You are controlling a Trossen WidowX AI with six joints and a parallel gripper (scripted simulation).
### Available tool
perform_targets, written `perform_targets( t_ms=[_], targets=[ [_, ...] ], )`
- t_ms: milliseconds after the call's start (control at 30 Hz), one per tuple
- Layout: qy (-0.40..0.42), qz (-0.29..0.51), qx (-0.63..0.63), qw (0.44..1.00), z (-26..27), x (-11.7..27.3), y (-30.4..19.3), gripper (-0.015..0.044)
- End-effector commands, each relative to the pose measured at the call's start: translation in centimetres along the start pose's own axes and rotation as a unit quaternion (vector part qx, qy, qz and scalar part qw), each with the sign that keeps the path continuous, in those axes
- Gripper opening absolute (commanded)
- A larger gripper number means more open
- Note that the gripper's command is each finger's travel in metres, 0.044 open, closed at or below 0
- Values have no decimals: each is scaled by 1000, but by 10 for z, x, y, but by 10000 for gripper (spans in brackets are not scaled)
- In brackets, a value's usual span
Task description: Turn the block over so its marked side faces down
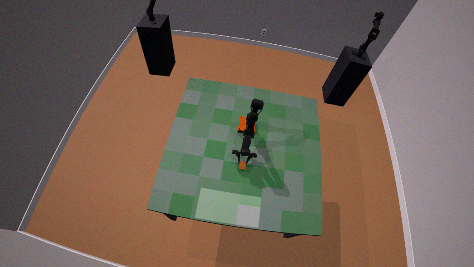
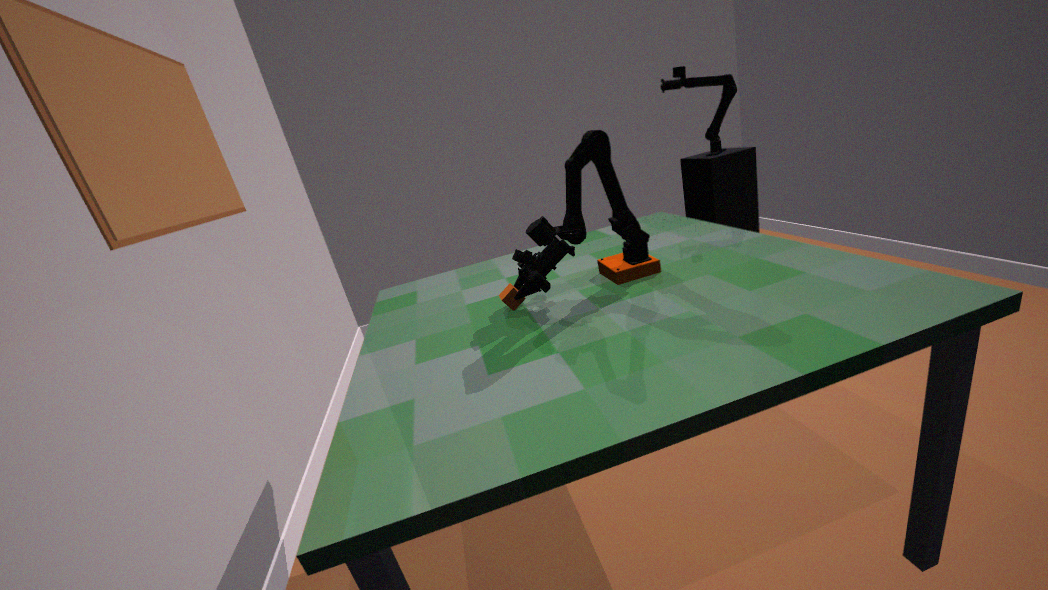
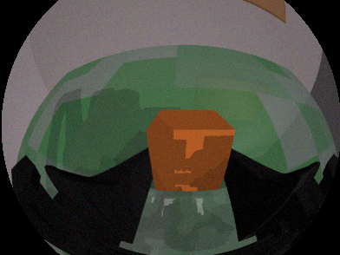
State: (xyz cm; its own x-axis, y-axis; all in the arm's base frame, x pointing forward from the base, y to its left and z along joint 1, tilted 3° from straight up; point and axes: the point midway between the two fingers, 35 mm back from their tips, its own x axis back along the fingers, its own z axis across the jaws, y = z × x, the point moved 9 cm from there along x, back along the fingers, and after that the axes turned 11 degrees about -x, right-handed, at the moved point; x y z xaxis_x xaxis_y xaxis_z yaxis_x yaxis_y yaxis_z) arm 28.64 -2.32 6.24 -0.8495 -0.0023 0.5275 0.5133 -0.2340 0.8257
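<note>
Here, matte orange block (image 1: 242, 165) (image 2: 510, 296) (image 3: 189, 156), cube-like, tilted.

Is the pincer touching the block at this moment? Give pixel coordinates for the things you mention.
Touching. The wrist view shows it: the dark fingers of the pincer (image 1: 242, 162) (image 2: 515, 291) (image 3: 189, 166) press the block (image 1: 242, 165) (image 2: 510, 296) (image 3: 191, 152) from both sides, with no gap seen there.

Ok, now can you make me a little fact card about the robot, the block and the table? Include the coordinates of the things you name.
gripper: black two-fingered gripper (image 1: 243, 163) (image 2: 517, 291) (image 3: 189, 151), shut on the block
block: small orange block (image 1: 242, 165) (image 2: 509, 296) (image 3: 191, 152), tilted
marked side: can't tell which
table: green and grey checkered table (image 1: 247, 212) (image 2: 454, 469) (image 3: 251, 100)
robot base: flat orange box (image 1: 241, 123) (image 2: 616, 272), on the table
turn finished: no, block not resting flat
</note>
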Motion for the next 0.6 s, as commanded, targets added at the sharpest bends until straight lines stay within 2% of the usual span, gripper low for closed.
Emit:
perform_targets(
  t_ms=[0,567],
  targets=[
    [6,-19,-2,1000,0,4,-3,0],
    [9,-32,-2,999,0,6,-3,0]
  ],
)
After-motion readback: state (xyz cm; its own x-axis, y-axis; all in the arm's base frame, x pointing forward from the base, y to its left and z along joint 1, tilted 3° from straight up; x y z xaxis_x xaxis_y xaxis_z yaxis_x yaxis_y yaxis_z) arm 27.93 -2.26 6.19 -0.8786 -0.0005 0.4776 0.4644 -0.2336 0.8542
